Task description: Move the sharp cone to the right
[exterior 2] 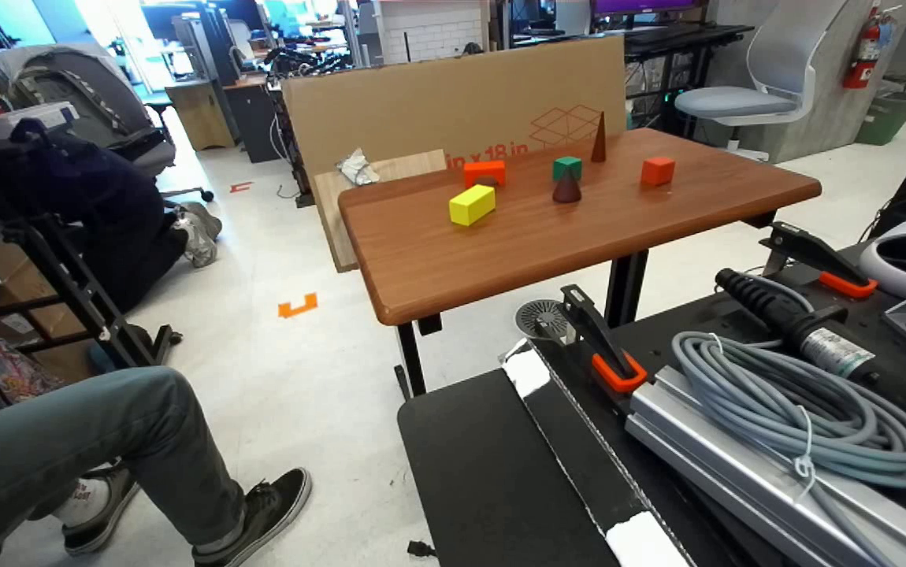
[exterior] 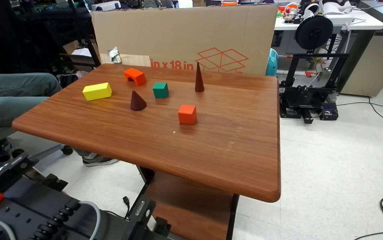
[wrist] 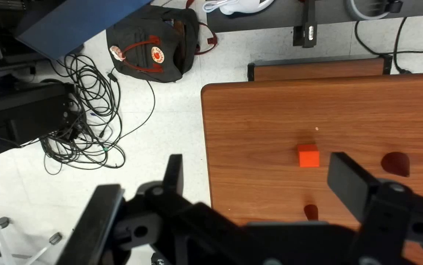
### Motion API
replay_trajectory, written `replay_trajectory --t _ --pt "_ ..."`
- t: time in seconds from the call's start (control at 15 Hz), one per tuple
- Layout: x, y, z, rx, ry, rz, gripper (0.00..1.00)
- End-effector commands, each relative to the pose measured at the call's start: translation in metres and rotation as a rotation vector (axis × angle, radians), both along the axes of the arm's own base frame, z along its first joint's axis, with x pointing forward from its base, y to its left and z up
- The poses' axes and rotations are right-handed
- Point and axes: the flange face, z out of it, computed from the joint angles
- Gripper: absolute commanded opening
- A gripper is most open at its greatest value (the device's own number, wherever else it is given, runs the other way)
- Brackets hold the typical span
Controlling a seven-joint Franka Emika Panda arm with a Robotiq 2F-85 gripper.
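In an exterior view, we are seeing the sharp cone (exterior: 199, 81) standing upright near the far edge of the table (exterior: 238, 153), right of the green block (exterior: 160, 90). In an exterior view, we are finding the short cone (exterior 2: 567, 190) partly covering that block, the sharp cone rising behind both, to the right. In the wrist view, we are looking past the gripper (wrist: 258, 173), its jaws standing wide apart, while the gripper's body is hiding part of the sharp cone.
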Motion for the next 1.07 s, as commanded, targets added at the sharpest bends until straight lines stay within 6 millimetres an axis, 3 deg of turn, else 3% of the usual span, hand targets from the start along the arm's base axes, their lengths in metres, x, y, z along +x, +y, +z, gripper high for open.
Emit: replay_trajectory --t 0.0,0.27,0.47,0.73,1.0 --pt "0.0 0.0 0.0 0.0 0.001 0.0 1.0" --pt "0.002 0.0 0.003 -0.011 -0.023 -0.022 1.0" --pt "0.011 0.004 0.019 -0.031 -0.108 -0.035 1.0" --pt "0.041 0.022 0.03 -0.026 -0.188 0.054 1.0" --pt "0.083 0.053 0.011 0.056 -0.195 0.119 1.0"
